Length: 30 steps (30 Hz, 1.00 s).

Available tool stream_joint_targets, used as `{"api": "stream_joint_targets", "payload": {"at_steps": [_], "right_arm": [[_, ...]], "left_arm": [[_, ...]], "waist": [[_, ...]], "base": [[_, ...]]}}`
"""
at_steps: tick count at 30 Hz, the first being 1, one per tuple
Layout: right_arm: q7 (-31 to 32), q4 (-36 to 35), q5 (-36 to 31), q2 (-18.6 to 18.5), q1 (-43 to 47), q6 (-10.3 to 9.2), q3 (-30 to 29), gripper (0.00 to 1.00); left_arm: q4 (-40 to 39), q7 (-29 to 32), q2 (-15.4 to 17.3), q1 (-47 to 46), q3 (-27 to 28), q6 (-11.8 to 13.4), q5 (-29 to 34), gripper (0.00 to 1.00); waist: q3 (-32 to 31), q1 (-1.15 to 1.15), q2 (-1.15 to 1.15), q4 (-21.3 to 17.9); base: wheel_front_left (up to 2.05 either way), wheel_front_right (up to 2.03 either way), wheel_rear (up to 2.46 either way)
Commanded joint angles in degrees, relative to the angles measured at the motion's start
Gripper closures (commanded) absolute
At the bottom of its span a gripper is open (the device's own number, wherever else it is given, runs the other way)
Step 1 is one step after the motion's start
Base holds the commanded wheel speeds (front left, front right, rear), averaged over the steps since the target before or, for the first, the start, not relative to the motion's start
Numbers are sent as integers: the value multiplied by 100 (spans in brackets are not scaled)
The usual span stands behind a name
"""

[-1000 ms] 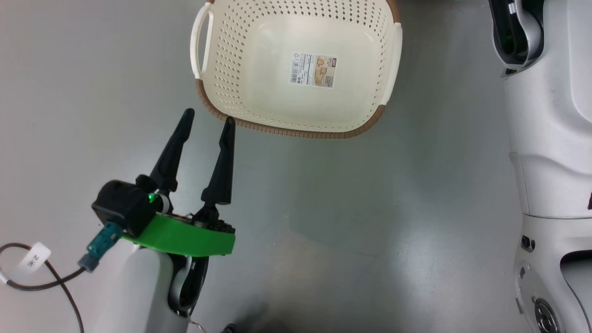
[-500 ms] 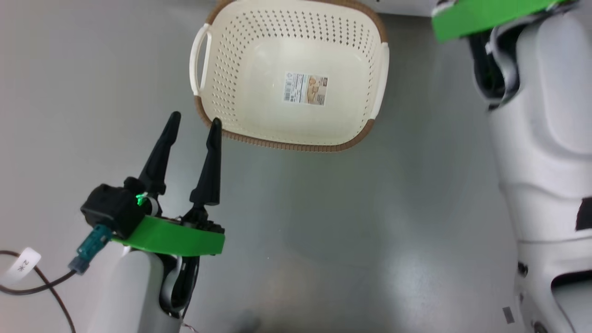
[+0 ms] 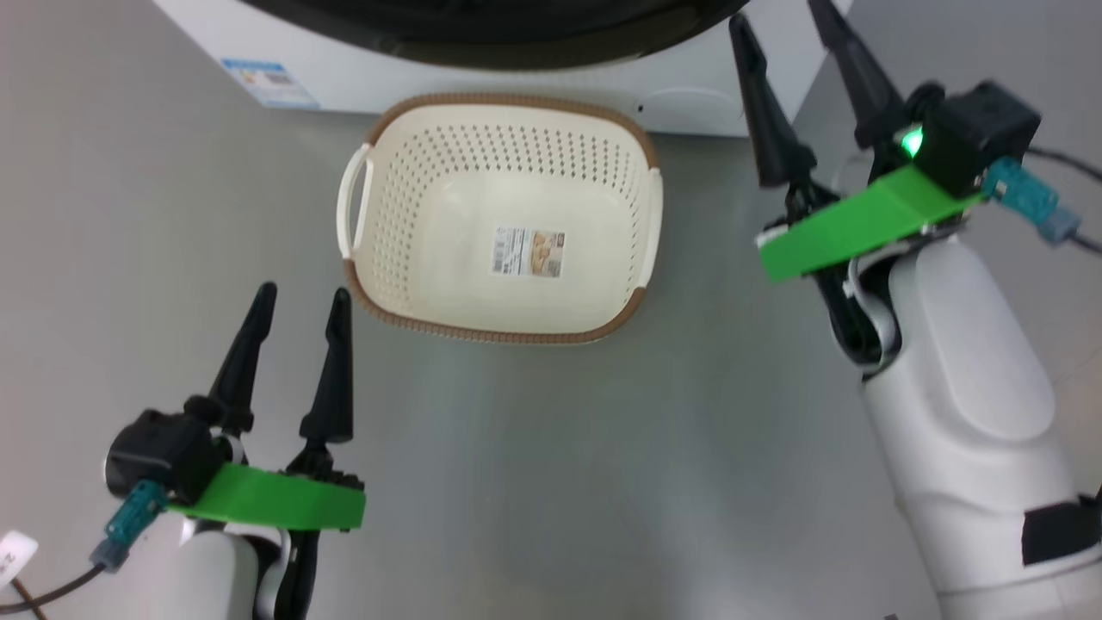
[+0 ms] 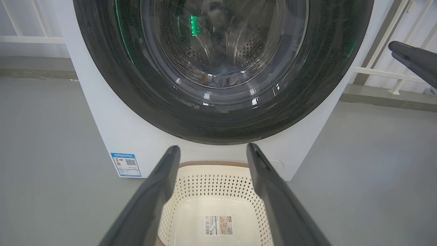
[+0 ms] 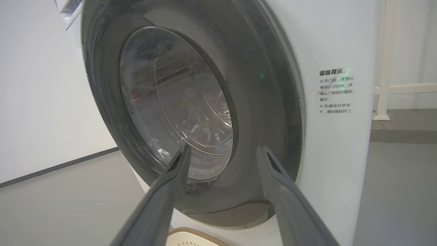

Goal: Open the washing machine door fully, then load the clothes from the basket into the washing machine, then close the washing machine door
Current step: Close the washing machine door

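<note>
2 spread: left end effector [image 3: 304,293], right end effector [image 3: 775,10]; basket [image 3: 482,331] (label [image 3: 528,252] showing) fronts shut washing machine door [image 4: 222,61].

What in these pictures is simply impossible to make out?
- Left wrist view: the clothes inside; glare on the round black-rimmed glass washing machine door leaves just a bluish smudge.
- Head view: the big white washing machine above its base, cut off by the top edge.
- Head view: print on the sticker in the cream perforated plastic basket, too small.
- Right wrist view: whether that door is latched; its rim hides the catch.
</note>
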Motion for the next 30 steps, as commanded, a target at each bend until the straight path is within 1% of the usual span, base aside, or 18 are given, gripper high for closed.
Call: {"api": "stream_joint_targets", "payload": {"at_steps": [1,7,10,13,19,20,30], "right_arm": [[5,-204,13,185,240,-31,126,0],[5,-483,9,185,972,-31,-27,0],[5,-654,262,185,1325,-31,-188,0],[5,-821,337,185,1592,-31,-272,0],[5,-976,162,185,2079,-31,-347,0],[5,-1043,85,185,2292,-31,-390,0],[5,-1241,-16,185,3205,-31,-611,0]], "left_arm": [[-132,-45,181,134,229,-18,96,0],[-168,-45,238,457,379,-18,183,0],[-197,-45,245,588,511,-18,220,0],[-230,-45,206,711,650,-18,202,0],[-239,-45,196,910,747,-18,265,0],[-229,-45,191,994,799,-18,297,0],[-262,-45,142,1477,1109,-18,402,0]], "waist": [[-362,0,0,-260],[-726,0,0,-496],[-866,0,0,-604],[-979,0,0,-716],[-1215,0,0,-860],[-1318,0,0,-906],[-1825,0,0,-1078]], "base": [[0,0,0],[0,0,0],[0,0,0],[0,0,0],[0,0,0],[0,0,0],[0,0,0]]}}
